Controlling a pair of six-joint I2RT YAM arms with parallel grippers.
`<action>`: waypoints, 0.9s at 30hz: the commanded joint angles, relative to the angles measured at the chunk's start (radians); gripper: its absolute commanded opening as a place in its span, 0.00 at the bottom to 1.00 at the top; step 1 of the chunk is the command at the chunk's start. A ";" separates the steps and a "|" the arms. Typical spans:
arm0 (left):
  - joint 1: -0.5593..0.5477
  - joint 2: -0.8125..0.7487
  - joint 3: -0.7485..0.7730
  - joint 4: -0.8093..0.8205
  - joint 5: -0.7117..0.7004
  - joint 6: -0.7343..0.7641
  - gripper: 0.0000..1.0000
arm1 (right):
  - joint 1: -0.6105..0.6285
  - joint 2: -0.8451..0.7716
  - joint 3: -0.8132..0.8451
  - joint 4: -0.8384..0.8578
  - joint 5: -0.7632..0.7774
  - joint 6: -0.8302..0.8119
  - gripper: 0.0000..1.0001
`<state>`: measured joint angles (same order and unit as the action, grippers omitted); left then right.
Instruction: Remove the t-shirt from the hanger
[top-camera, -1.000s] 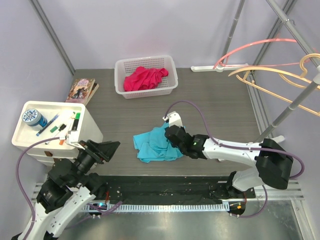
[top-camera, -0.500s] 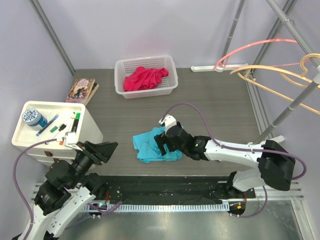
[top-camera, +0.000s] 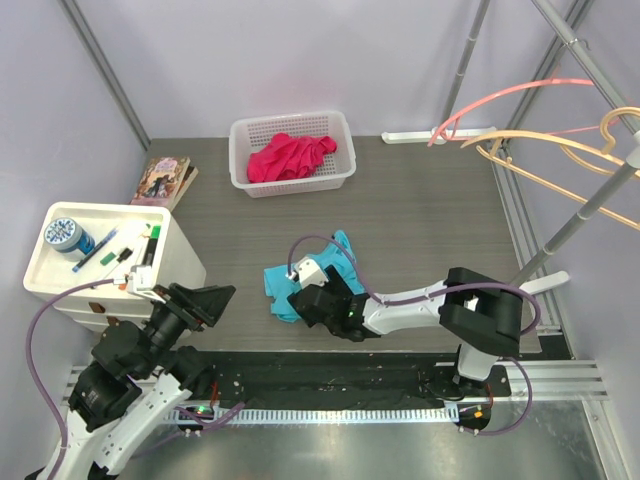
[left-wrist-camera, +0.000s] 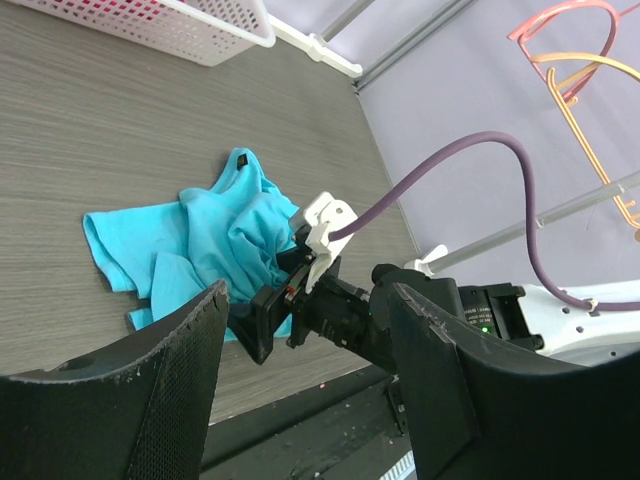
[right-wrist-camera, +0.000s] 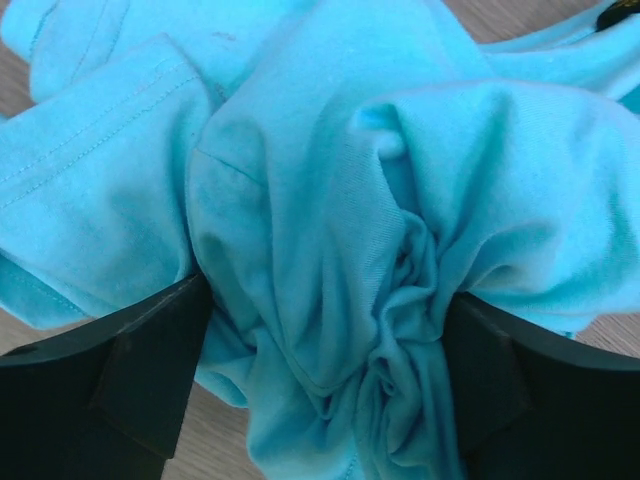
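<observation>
The right arm has swung left and nearer, and its right gripper (top-camera: 298, 298) has opened over the shirt (top-camera: 278, 283). Its jaws stand wide apart with bunched cloth between them. The one cyan shirt lies crumpled on the table (top-camera: 420, 210), off the hangers. The left gripper (left-wrist-camera: 305, 295) hovers with jaws apart, empty. One basket (top-camera: 290, 118) holds one red garment (top-camera: 290, 155). One pink hanger (top-camera: 500, 95) hangs at right.

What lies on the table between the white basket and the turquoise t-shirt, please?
Nothing: the top view shows only bare table between the basket and the t-shirt.
</observation>
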<state>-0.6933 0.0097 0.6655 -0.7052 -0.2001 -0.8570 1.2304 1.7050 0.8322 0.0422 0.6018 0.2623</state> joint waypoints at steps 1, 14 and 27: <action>-0.002 -0.050 0.022 -0.001 -0.015 0.010 0.66 | -0.003 0.036 -0.015 0.005 0.081 0.071 0.83; -0.002 -0.047 0.034 -0.010 -0.024 0.019 0.66 | -0.031 -0.119 -0.074 0.108 0.110 0.078 0.01; -0.002 0.025 0.049 0.001 -0.030 0.052 0.69 | -0.308 -0.308 0.190 0.312 -0.037 -0.104 0.01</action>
<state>-0.6933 0.0101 0.6857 -0.7189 -0.2173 -0.8314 0.9966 1.4117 0.8185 0.1730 0.6216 0.2588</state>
